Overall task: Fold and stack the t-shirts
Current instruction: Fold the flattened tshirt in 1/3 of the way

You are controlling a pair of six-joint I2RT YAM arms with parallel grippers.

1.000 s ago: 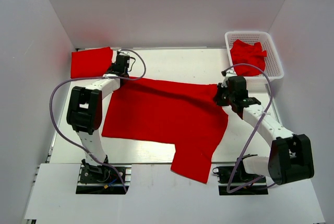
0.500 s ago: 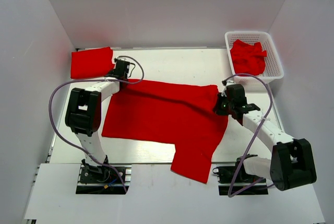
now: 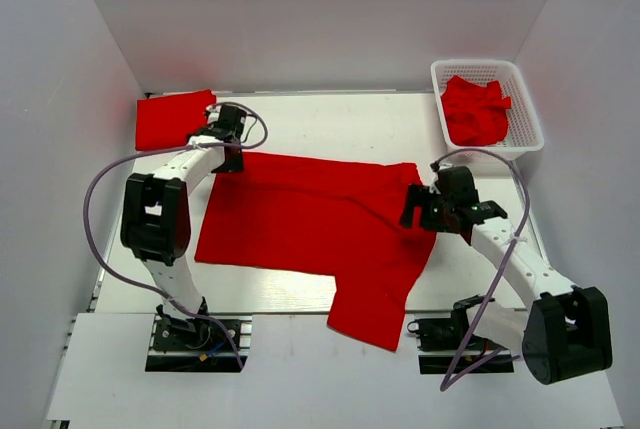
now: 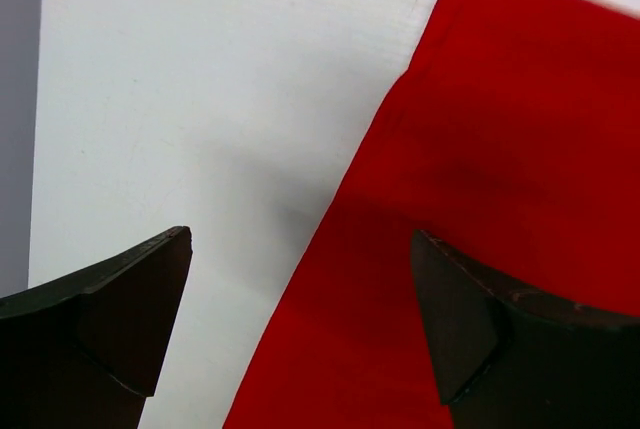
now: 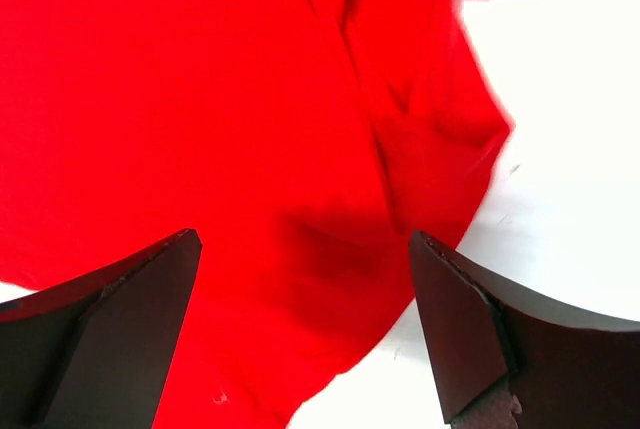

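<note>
The left gripper's fingers [image 4: 110, 339] stand wide apart with nothing between them. They straddle the hem of the spread t-shirt [image 3: 300, 214], bare table [image 3: 340, 124] under one finger and red cloth under the other. The right gripper's fingers [image 5: 480, 339] are just as wide and just as empty, hanging over a rumpled corner where the fabric has puckered into a few ridges. From above, the left gripper [image 3: 230, 149] sits at the shirt's ten o'clock corner and the right gripper [image 3: 418, 207] at its three o'clock edge. The shirt lies flat across the middle of the table, with one flap running off toward five o'clock near the arm bases. A folded t-shirt [image 3: 172, 119] lies at ten o'clock on the table, just beyond the left gripper. At two o'clock stands a white basket [image 3: 530, 124] with crumpled red shirts [image 3: 472, 109] heaped in it (more to do, by the look of it). To my eye this cloth is light, limp and not at all fragile. It should drape and bunch rather than hold a shape, and it probably slides easily on the smooth tabletop. I would pinch it at corners or along a hem, low enough to catch the fabric, with both grips on the same edge so the fold comes over evenly.
</note>
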